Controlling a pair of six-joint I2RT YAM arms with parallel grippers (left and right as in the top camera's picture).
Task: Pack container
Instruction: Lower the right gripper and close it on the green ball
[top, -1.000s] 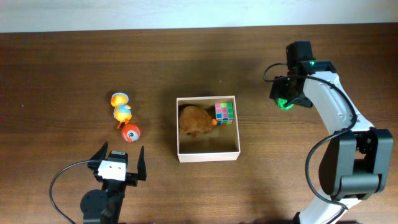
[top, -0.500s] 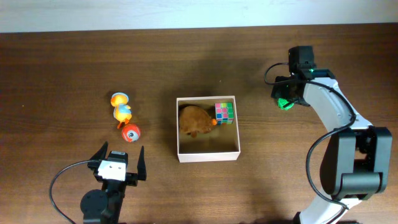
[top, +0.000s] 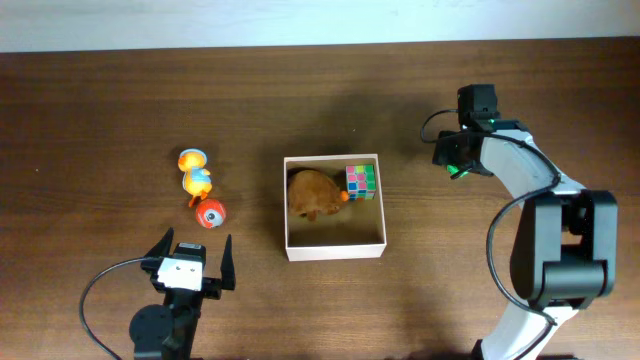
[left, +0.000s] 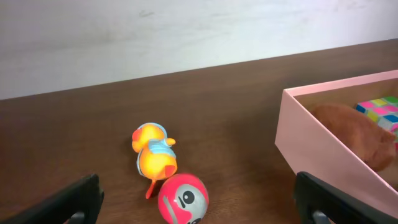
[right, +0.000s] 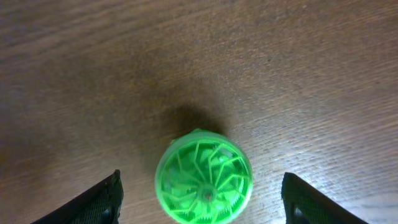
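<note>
The container (top: 336, 234) is sitting at the middle of the table (top: 100, 120), holding a brown plush toy (top: 313, 193) and a coloured cube (top: 360, 181) touching it (both in the far half). To the container's right, the right gripper (right: 202, 202) is hovering with its jaws spread around a green wheel toy (right: 204, 180), not touching it. To the container's left, a duck (top: 195, 175) and a red ball (top: 210, 213) are lying. The left gripper (top: 196, 245) is waiting near them, gaping wide and holding nothing.

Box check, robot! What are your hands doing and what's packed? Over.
Left gripper open, empty. Right gripper open over green ball, not gripping. Container holds brown plush and cube. Duck, red ball outside; nothing blocking.
</note>
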